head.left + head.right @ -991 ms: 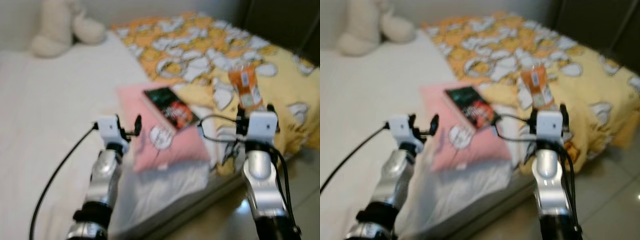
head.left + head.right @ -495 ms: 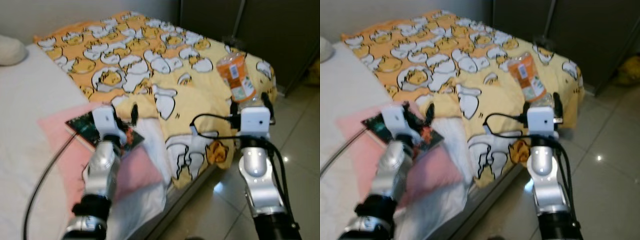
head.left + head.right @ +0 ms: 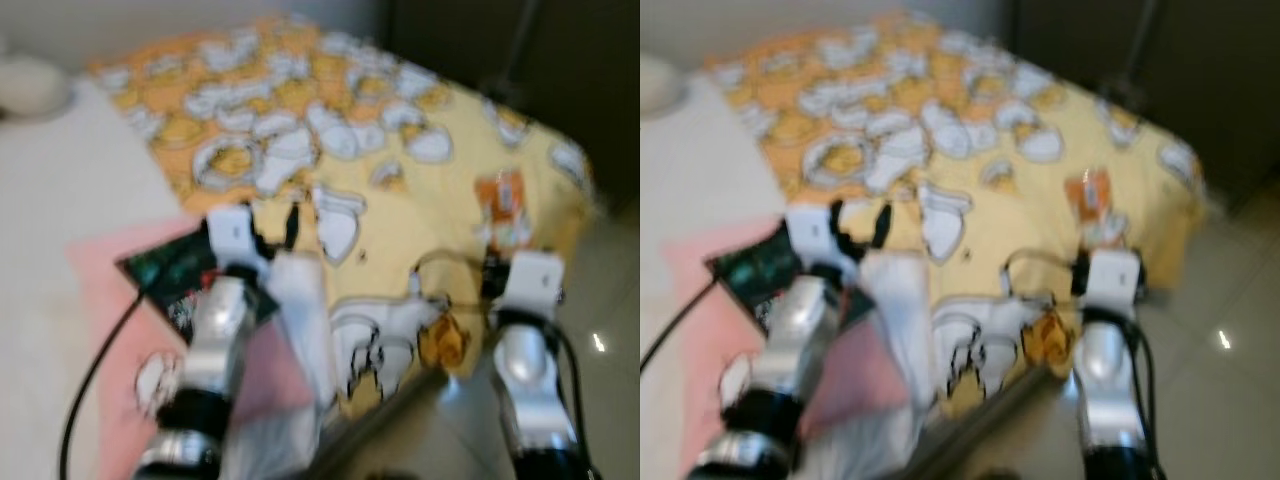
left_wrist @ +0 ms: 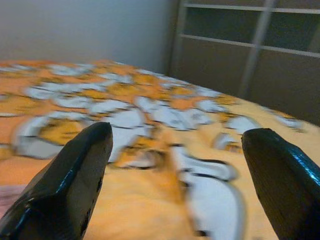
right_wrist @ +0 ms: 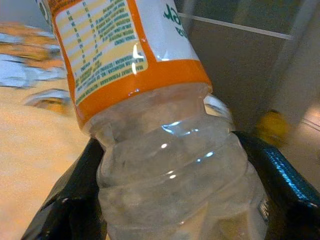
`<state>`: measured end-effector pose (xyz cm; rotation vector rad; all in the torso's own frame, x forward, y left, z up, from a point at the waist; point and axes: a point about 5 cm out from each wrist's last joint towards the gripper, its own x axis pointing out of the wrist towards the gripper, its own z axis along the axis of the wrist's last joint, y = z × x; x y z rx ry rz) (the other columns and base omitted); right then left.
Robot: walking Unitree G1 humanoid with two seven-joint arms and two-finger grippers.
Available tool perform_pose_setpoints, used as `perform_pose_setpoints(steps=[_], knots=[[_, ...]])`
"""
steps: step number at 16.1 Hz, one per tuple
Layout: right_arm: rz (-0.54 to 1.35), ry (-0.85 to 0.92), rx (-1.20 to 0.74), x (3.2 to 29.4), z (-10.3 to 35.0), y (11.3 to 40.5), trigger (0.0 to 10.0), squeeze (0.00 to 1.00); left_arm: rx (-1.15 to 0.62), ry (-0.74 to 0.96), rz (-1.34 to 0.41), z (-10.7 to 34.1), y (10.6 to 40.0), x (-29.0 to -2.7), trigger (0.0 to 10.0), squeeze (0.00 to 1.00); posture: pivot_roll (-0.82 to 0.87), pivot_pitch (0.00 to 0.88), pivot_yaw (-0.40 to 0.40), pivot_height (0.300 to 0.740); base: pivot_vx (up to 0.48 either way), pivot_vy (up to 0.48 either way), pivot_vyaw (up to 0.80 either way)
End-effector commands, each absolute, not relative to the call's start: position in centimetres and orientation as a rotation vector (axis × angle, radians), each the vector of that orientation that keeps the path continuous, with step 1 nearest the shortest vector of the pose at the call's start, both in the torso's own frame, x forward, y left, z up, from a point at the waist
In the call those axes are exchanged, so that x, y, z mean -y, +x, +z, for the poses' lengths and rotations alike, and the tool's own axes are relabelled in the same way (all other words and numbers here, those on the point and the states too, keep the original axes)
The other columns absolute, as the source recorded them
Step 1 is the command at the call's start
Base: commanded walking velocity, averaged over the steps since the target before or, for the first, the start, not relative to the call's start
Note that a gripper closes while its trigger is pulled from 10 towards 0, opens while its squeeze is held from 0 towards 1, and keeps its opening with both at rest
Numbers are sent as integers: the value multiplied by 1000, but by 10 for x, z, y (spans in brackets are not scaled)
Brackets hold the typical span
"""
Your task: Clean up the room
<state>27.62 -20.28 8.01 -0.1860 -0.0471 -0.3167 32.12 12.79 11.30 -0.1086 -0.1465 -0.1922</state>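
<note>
1. Between the two black fingers [image 5: 75, 200] of our right gripper [image 3: 505, 262] sits a clear plastic bottle [image 5: 165, 150] with an orange and white label, its ribbed clear end pressed against both fingers in the right wrist view, so these jaws are closed on the bottle.
2. Seen from our head, the bottle [image 3: 503, 210] stands up from the right gripper, raised over the near corner of the bed where the yellow blanket [image 3: 400, 160] hangs down toward the floor.
3. To the left, our left gripper [image 3: 272, 222] is held over the bed with nothing in it; its wrist view shows the two fingers [image 4: 75, 180] set wide apart, the patterned blanket lying between and beyond them.
4. Just behind our left arm lies a dark-covered book [image 3: 165, 270] on a pink pillow [image 3: 110, 330] that lies on the white sheet [image 3: 60, 180]; the book's far corner is hidden by the wrist.
5. The yellow blanket, printed with white and orange egg shapes, covers the right part of the bed up to its far edge.
6. A pale rounded shape [image 3: 30, 85] rests on the sheet at the far left, too blurred for us to make out.
7. Dark cabinet doors [image 4: 240, 55] stand beyond the bed, and glossy floor tiles [image 3: 610, 340] show to the right of our right arm.
</note>
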Motion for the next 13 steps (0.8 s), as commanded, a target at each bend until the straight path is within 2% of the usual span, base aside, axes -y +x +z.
perform_pose_setpoints(steps=[1,5,12,13], knots=[[-262,-177,91,188,87,281,10000,0,126,-84,-155,106,317,-140,10000,0,-189,0,65,740,0,0,0],[-236,-164,73,186,83,285,10000,0,165,-62,-216,114,318,-135,10000,0,-185,0,66,740,0,-68,0],[-218,-180,43,187,78,289,10000,0,165,-82,-256,111,314,-133,10000,0,-182,0,60,740,0,-480,0],[-214,-173,40,186,77,289,10000,0,156,-80,-260,109,314,-133,10000,0,-183,0,60,740,0,-480,-587]])
